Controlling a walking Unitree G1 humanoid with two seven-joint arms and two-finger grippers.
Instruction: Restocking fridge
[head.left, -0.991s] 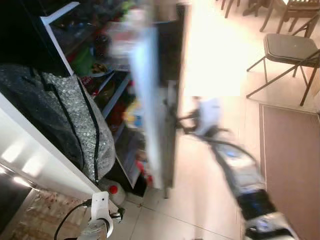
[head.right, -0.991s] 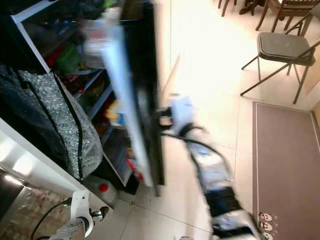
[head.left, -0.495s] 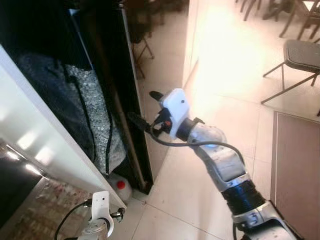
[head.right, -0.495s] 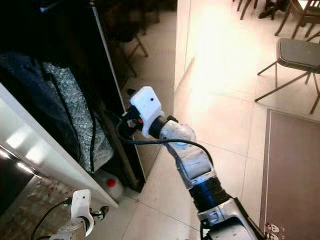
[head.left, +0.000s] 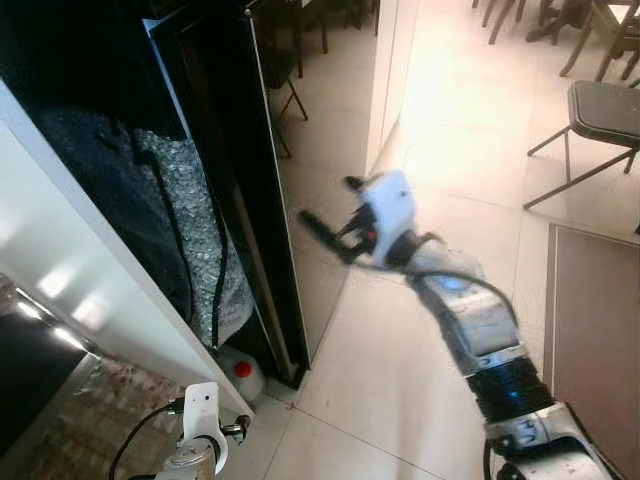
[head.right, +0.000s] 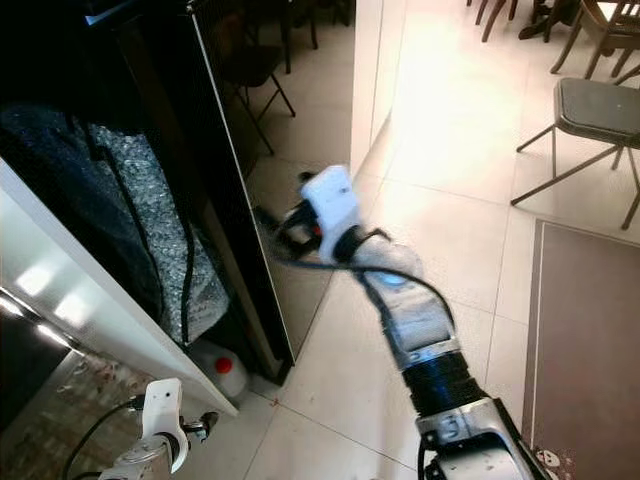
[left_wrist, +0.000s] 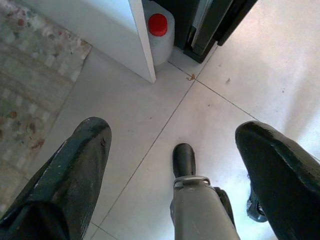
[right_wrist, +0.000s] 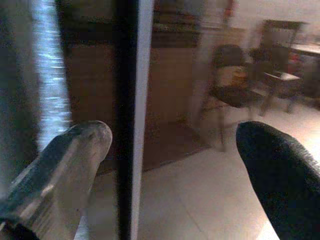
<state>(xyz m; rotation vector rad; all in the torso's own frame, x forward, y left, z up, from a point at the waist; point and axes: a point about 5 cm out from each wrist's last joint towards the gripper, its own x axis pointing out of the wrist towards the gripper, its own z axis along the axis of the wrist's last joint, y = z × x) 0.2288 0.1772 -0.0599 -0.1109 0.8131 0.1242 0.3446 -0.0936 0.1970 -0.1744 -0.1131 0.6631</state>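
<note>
Black and glossy, the fridge door (head.left: 255, 190) stands closed, its shiny face mirroring chairs and pale tiles. The right gripper (head.left: 330, 215) hangs in the air just beside that door, near its middle height, apart from the surface, blurred in the head views. Its two black fingers (right_wrist: 277, 175) are spread wide with nothing between them, and the right wrist view looks along the door's edge. To the robot's left of the door a silvery insulated bag (head.left: 175, 215) sits between a white panel and the fridge, and a white jug with a red cap (left_wrist: 159, 30) stands on the floor at the fridge's foot. The left gripper (left_wrist: 175, 165) hangs low over the tiled floor (left_wrist: 240, 90), its fingers parted and empty. A folding chair (head.left: 595, 110) stands well apart on the right.
</note>
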